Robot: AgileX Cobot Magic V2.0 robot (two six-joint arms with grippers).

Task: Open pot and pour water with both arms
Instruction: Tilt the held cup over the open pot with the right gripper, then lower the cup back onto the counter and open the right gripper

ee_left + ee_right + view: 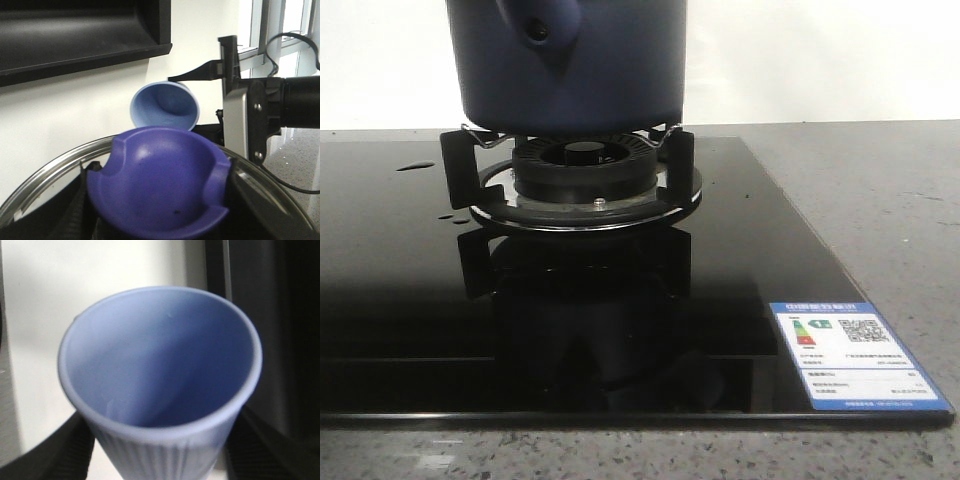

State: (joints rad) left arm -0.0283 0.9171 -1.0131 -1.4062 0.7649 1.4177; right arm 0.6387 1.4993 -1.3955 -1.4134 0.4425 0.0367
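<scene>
The dark navy pot (570, 70) stands on the gas burner's supports (585, 165), its handle stub with a round hole (537, 30) facing me. Neither gripper shows in the front view. In the left wrist view my left gripper (157, 200) is shut on the purple-blue knob (160, 170) of a glass lid with a steel rim (45, 172), held up in the air. My right gripper (160, 455) is shut on a pale blue ribbed cup (160, 365). The cup also shows in the left wrist view (165, 106), tipped with its mouth toward the lid. Its inside looks empty.
The burner sits on a black glass hob (400, 300) with a few water drops (415, 165) at the left and an energy label (855, 355) at the front right. Grey counter (880, 200) surrounds it. A black hood (75, 35) hangs above. The right arm (240, 115) is beside the lid.
</scene>
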